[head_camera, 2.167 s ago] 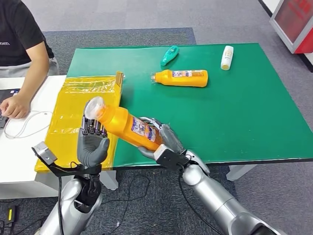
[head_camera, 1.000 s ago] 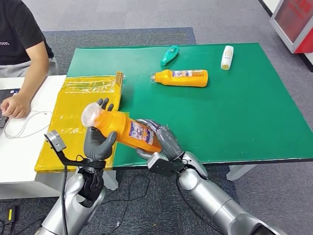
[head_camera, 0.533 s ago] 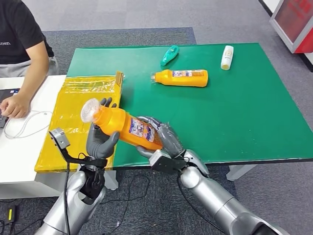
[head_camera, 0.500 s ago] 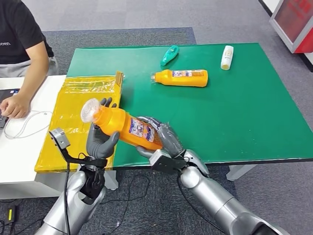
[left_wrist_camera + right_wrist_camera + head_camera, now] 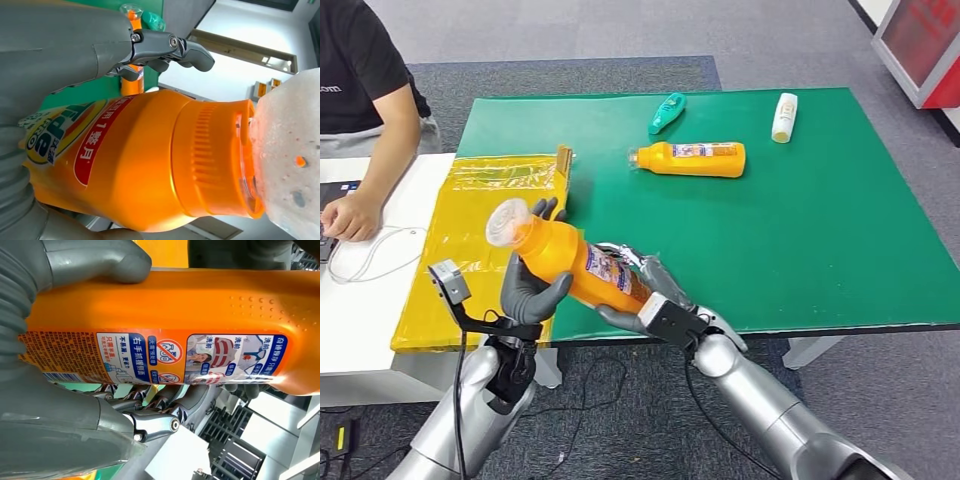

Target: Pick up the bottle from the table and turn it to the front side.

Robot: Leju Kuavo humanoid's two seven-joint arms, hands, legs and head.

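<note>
Two hands on one orange bottle [image 5: 573, 262], held off the green table [image 5: 803, 230] at its near-left corner, tilted, clear cap [image 5: 501, 222] up and to the left.

Far left: person's forearm and hand [image 5: 349, 215] resting on white desk [image 5: 358, 300], w/ thin cable alongside. Next right: yellow plastic sheet [image 5: 471, 215] spread over table's left end.

Left hand [image 5: 527, 290]: cupped under bottle's neck end, fingers wrapped up around the shoulder; holding. Left wrist view: orange ribbed collar and frosted cap close to lens, front label partly visible.

Right hand [image 5: 641, 290]: gripping bottle's base end, thumb and fingers closed around the body. Right wrist view: back label w/ small print and pictograms facing cam.

Further right, on table's far side: teal bottle [image 5: 666, 112] lying flat; second orange bottle [image 5: 691, 158] lying on its side just beside it; white bottle [image 5: 783, 117] well apart toward far-right edge.
</note>
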